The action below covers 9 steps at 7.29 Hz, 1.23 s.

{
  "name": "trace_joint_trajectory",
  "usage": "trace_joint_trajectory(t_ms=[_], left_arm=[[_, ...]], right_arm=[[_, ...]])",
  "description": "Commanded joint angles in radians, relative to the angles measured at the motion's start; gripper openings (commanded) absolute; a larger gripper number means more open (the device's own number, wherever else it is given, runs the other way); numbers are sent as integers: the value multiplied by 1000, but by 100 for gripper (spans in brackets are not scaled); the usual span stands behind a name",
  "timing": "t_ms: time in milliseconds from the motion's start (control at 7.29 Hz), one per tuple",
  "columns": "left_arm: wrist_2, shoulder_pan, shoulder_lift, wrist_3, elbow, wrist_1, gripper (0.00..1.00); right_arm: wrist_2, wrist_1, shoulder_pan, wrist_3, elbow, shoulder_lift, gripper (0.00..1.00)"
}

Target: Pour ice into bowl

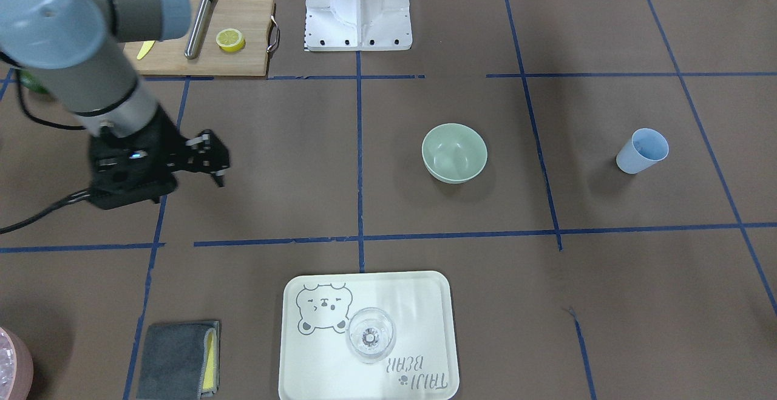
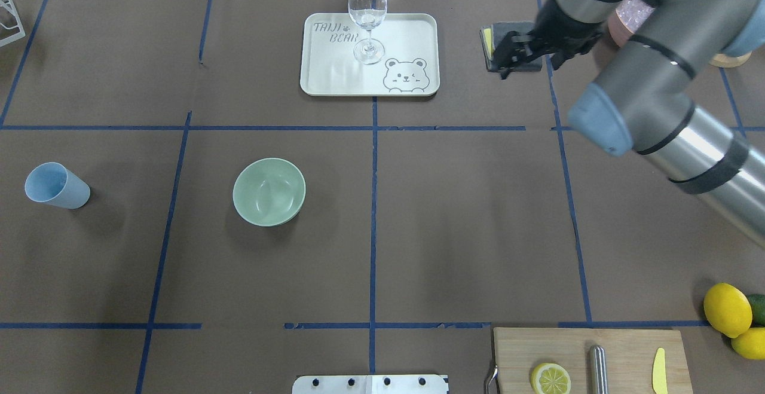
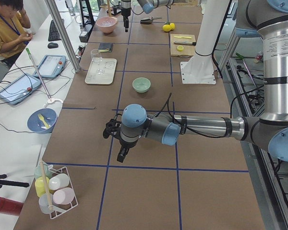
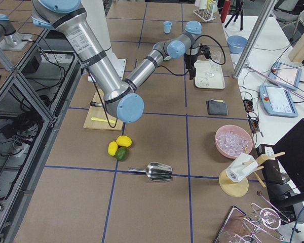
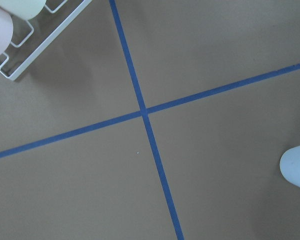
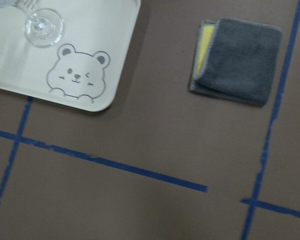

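Observation:
The pale sage-green bowl [image 1: 454,152] stands upright on the brown table left of centre in the overhead view [image 2: 269,191], with nothing visible in it. The ice [image 4: 233,140] lies in a pink container at the table's far right end. My right gripper [image 1: 215,160] hangs open and empty above the table near the grey cloth [image 2: 520,47], well away from the bowl. My left gripper [image 3: 119,151] shows only in the exterior left view, above the table past the light blue cup; it is open.
A light blue cup [image 2: 57,185] stands left of the bowl. A cream tray [image 2: 418,29] holds a clear wine glass [image 2: 367,17]. A metal scoop [image 4: 154,172] lies near the lemons [image 2: 727,309]. A cutting board [image 2: 621,340] holds a lemon slice. A cup rack [image 5: 20,45] stands by the left arm.

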Motion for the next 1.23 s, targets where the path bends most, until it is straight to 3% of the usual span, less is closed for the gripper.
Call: trace_joint_trajectory(t_ms=[0, 274, 411, 548, 686, 960, 1097], left_arm=[[-3, 0, -54, -3, 8, -9, 100], [-10, -1, -74, 2, -26, -43, 100], [-6, -1, -89, 2, -5, -211, 100], [-9, 0, -90, -26, 35, -381, 100], [-12, 11, -90, -195, 38, -479, 100], [8, 163, -50, -446, 11, -644, 100], [61, 217, 64, -527, -76, -694, 100]], right_arm=[[34, -1, 235, -447, -18, -229, 100], [64, 17, 364, -547, -5, -413, 100], [120, 22, 404, -551, 5, -429, 100], [121, 22, 408, -553, 12, -446, 100], [116, 23, 408, -551, 11, -454, 100], [115, 28, 408, -548, 6, -459, 100], [113, 28, 408, -547, 6, -466, 100]])
